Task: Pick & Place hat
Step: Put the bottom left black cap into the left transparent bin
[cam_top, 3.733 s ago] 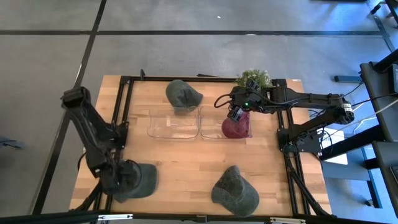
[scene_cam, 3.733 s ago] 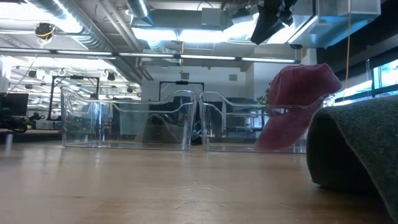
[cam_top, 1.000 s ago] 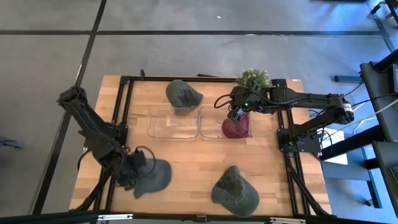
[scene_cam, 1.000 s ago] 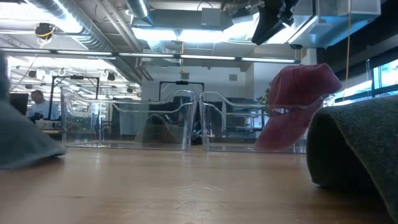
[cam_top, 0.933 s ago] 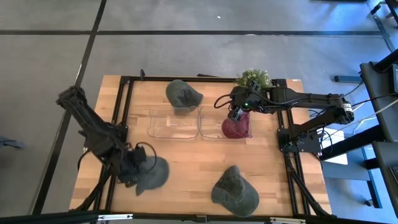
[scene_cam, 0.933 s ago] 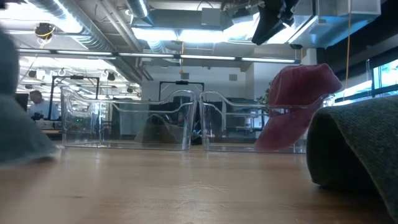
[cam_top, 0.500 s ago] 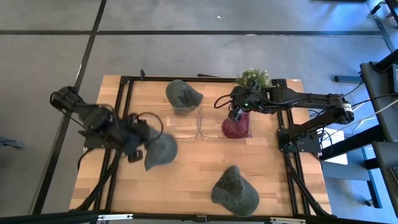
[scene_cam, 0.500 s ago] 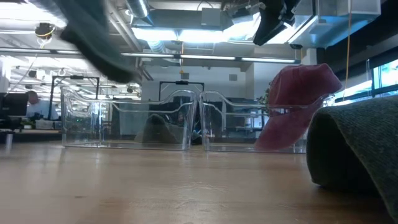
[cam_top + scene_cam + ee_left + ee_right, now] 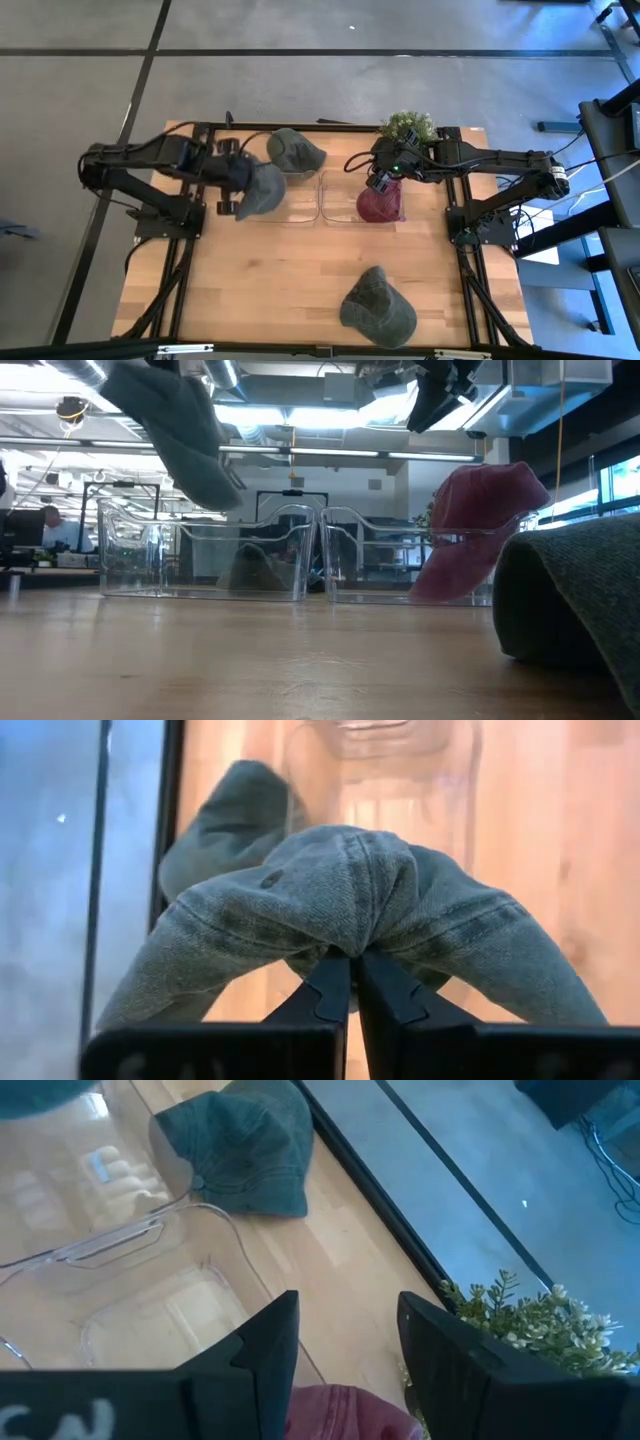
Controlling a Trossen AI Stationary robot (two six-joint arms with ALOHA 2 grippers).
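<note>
My left gripper (image 9: 240, 190) is shut on a grey-green denim hat (image 9: 262, 190) and carries it in the air over the left end of the left clear bin (image 9: 280, 205). In the low view this hat (image 9: 185, 435) hangs high above the bin (image 9: 205, 555). My right gripper (image 9: 378, 184) is open, just above a maroon hat (image 9: 378, 206) that leans on the far right wall of the right clear bin (image 9: 345, 205). In the right wrist view its fingers (image 9: 265, 1355) stand apart over the maroon hat (image 9: 340, 1415). My left gripper (image 9: 353, 965) pinches a bunched fold of the hat's cloth (image 9: 350, 935) between its two fingers, coming from the table's left. The hat is lifted clear. Its sides droop on both sides of the fingers (image 9: 325, 990).
A second grey-green hat (image 9: 295, 150) lies at the far edge behind the bins, also seen from the right wrist as a hat (image 9: 240, 1155). A third hat (image 9: 378, 308) lies near the table's near edge, large in the low view (image 9: 575, 595). A small plant (image 9: 408, 126) stands at the far right.
My left gripper has risen from the near left part of the table and swung toward the far edge, carrying the grey-green hat with it. The hat has gone from resting on the table to hanging clear over the left bin. My right arm has kept still.
</note>
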